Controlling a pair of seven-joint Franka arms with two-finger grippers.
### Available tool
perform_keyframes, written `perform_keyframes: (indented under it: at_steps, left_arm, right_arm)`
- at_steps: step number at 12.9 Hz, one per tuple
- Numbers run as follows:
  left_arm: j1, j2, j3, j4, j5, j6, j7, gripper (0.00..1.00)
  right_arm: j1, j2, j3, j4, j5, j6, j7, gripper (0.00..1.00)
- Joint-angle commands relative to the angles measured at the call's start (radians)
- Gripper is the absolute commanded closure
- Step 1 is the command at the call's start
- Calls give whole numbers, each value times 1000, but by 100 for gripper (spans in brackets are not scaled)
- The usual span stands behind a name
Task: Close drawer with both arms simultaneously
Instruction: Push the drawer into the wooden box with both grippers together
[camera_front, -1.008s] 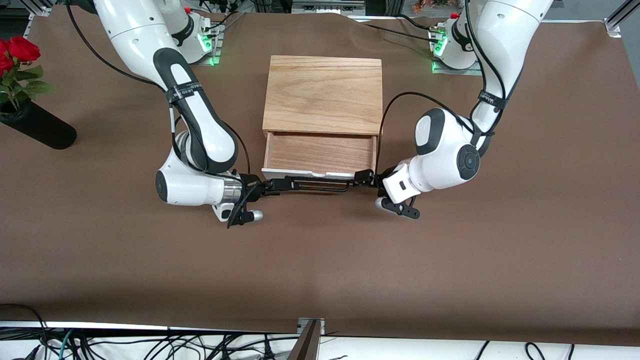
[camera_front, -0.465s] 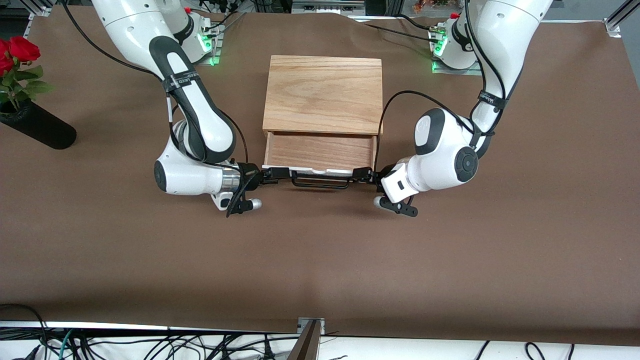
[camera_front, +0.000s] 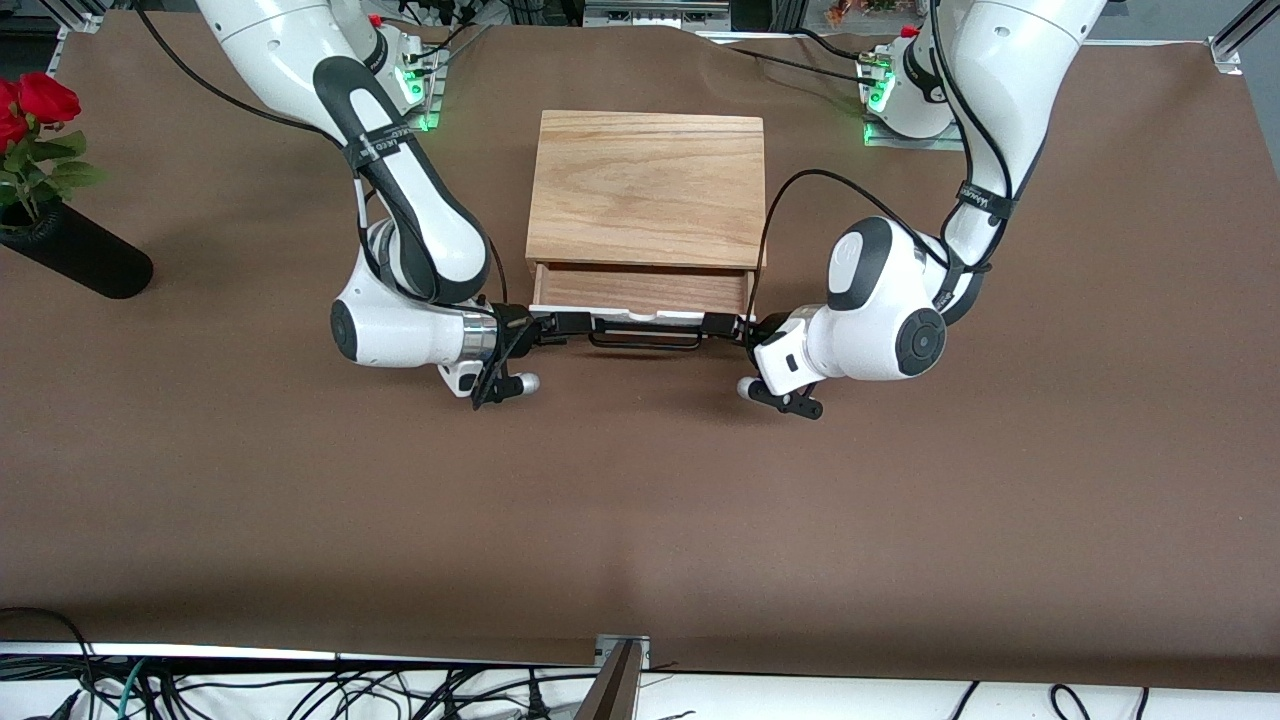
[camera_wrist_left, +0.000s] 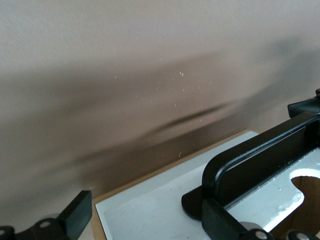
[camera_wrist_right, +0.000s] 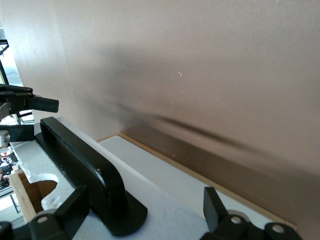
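The drawer (camera_front: 640, 288) sticks a short way out of the wooden box (camera_front: 645, 190); only a narrow strip of its tray shows. Its white front panel (camera_front: 640, 316) carries a black bar handle (camera_front: 645, 343). My right gripper (camera_front: 560, 323) is at the panel's end toward the right arm, and my left gripper (camera_front: 722, 323) is at the other end. In the left wrist view my left gripper (camera_wrist_left: 150, 230) is open astride the panel (camera_wrist_left: 150, 210), beside the handle's foot (camera_wrist_left: 260, 160). In the right wrist view my right gripper (camera_wrist_right: 142, 220) is open over the panel (camera_wrist_right: 170, 185), with the handle (camera_wrist_right: 80, 160) by one finger.
A black vase with red roses (camera_front: 70, 250) stands at the right arm's end of the table. The arm bases (camera_front: 900, 100) sit farther from the camera than the box. Brown table surface (camera_front: 640, 520) spreads nearer to the camera than the drawer.
The drawer has slid partway into the box. Both grippers have moved with its front panel, away from the camera, and both stay open.
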Motion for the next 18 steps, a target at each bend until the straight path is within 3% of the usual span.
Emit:
perform_keyframes:
  at_steps: [1,9,12,13,15,18]
  left_arm:
    - [-9,7,1,-13,-15,-110,18,0]
    - [-6,7,5,-13,-12,-282,16,0]
    - [-6,5,11,0,-12,-286,16,0]
    - [-6,1,14,4,-10,-286,19,0]
    - [14,-34,29,22,50,-286,25,0]
    - [69,-81,29,169,218,-399,24,0]
  right_arm:
    - [-1,-79,16,-114,20,18,-23,0]
    - [-1,-200,62,-298,33,54,-26,0]
    - [-4,-197,60,-269,20,48,-29,0]
    - [-19,-192,39,-233,-1,41,-27,0]
    - [-36,-185,-63,-141,-132,-43,-27,0]
    - [-58,-203,-191,-30,-261,-176,3,0]
